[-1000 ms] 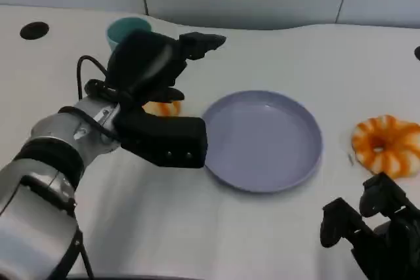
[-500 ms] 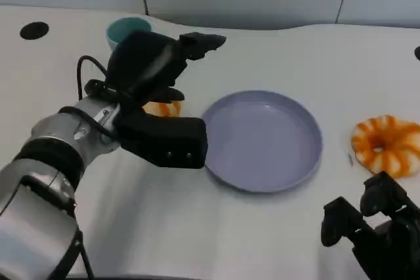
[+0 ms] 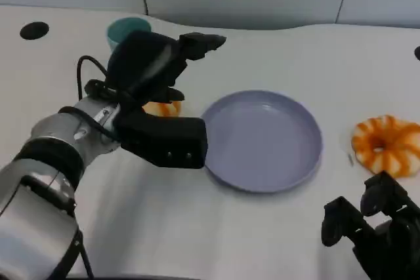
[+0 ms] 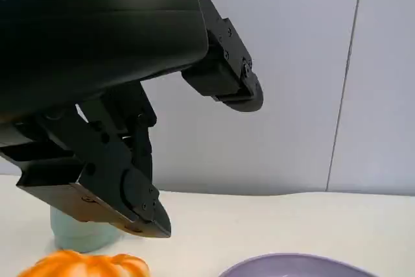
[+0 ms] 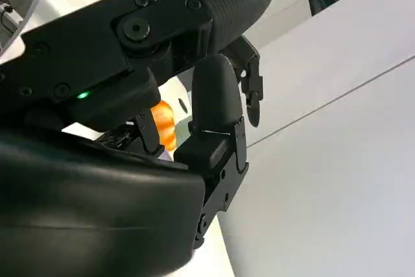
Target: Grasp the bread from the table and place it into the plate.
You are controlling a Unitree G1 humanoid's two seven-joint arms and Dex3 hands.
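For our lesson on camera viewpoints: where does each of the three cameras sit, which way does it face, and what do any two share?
Head view: high on the robot, looking down at the table; the left robot hand and right robot hand show.
Left wrist view: behind the left robot hand, facing the wall; its fingers hang over a bread.
Right wrist view: behind the right robot hand, tilted.
Shared: head and left wrist views both show the plate and teal cup.

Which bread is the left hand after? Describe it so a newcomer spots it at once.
Start at the purple plate in the table's middle. Off its left rim, under the raised left hand, lies an orange bread, mostly hidden. The other orange bread ring lies uncovered right of the plate.
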